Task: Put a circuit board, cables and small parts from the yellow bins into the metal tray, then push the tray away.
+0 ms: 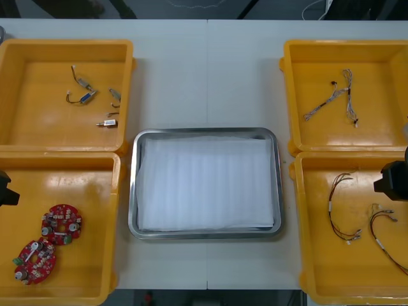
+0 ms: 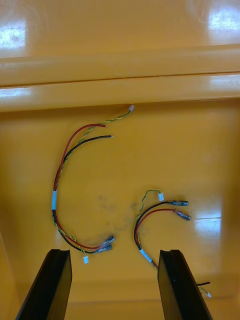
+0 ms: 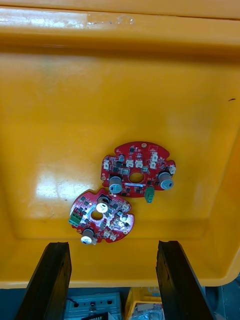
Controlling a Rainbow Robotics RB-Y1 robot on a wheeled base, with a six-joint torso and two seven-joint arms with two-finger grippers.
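Front view. Shows metal tray (image 1: pixel 278 191) at centre, nothing in it yet; circuit boards (image 1: pixel 60 223) in lower-left yellow bin (image 1: pixel 64 155), red and yellow cables (image 1: pixel 338 204) in lower-right bin (image 1: pixel 299 223).

Right wrist view. Shows right gripper (image 2: pixel 112 255) spread over two cables lying close; risks snagging both at once.

Left wrist view. Shows left gripper (image 3: pixel 112 246) spread over two boards lying edge to edge; risks dragging the second. Partly legible writing on a box below the bin.

Circuit boards (image 3: pixel 136 171): two, round, red, flat, side by side, just beyond left gripper (image 3: pixel 112 245) jaws.
Cables (image 2: pixel 54 200): two, red-yellow, curved, ahead of right gripper (image 2: pixel 115 252) jaws.
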